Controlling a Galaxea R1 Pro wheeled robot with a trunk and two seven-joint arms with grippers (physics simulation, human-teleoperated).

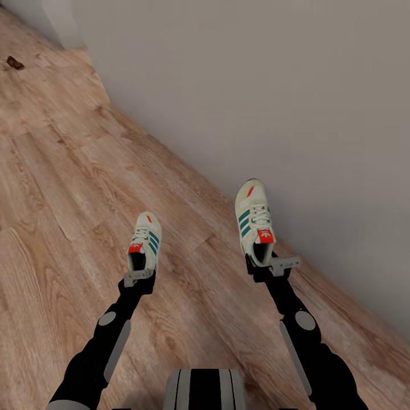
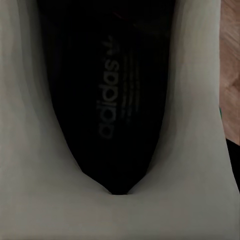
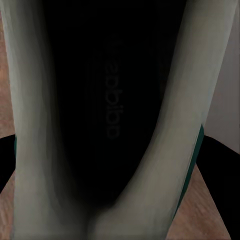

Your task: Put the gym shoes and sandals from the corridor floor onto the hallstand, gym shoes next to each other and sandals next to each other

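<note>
L gripper (image 1: 139, 277) is clamped on the heel of the left gym shoe (image 1: 146, 241); R gripper (image 1: 272, 266) grips the heel of the right gym shoe (image 1: 254, 219). Both shoes are held above the corridor floor (image 1: 68, 193), toes fwd, right one nr the grey wall (image 1: 273, 85). A small dark obj (image 1: 15, 62) lies far off.

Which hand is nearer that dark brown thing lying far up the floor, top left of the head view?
Left. The left hand, at the heel of one gym shoe, sits on that side, though the dark object lies far ahead. The right hand, at the other shoe, is by the wall.
</note>
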